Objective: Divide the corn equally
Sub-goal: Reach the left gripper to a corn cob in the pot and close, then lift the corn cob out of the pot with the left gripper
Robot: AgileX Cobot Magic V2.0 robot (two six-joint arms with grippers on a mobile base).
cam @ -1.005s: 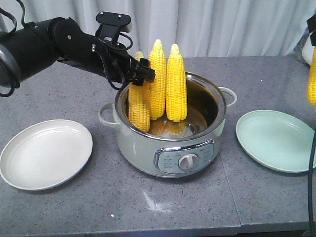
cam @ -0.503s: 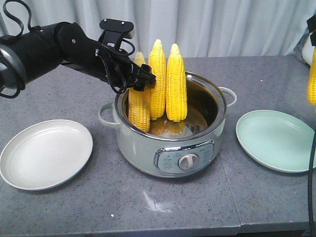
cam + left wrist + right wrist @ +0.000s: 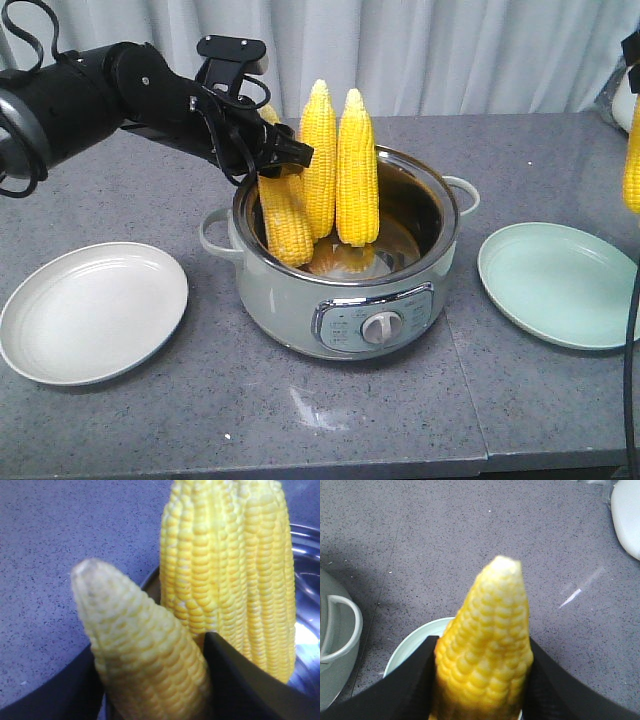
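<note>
— What stands on the grey speckled table [image 3: 120, 190]?

— A pale green electric pot with a steel liner [image 3: 350, 300] sits in the middle. A cream round plate [image 3: 90, 310] lies to its left and a mint-green round plate [image 3: 560, 285] to its right.

— And the corn?

— An upright pair of bright yellow corn cobs [image 3: 357, 170] stands in the pot, touching. A third cob [image 3: 283, 215] leans beside them, and the left gripper [image 3: 285, 158] is clamped round its upper part. A fourth cob [image 3: 631, 165] hangs at the right edge, over the mint-green plate.

— Do the wrist views add anything?

— The left one shows the leaning cob's pale tip between black fingers [image 3: 235, 680], with the pair just behind. The right one shows the right gripper [image 3: 482, 680] closed on the fourth cob, with the plate rim below. The front view cuts that grip off.
</note>
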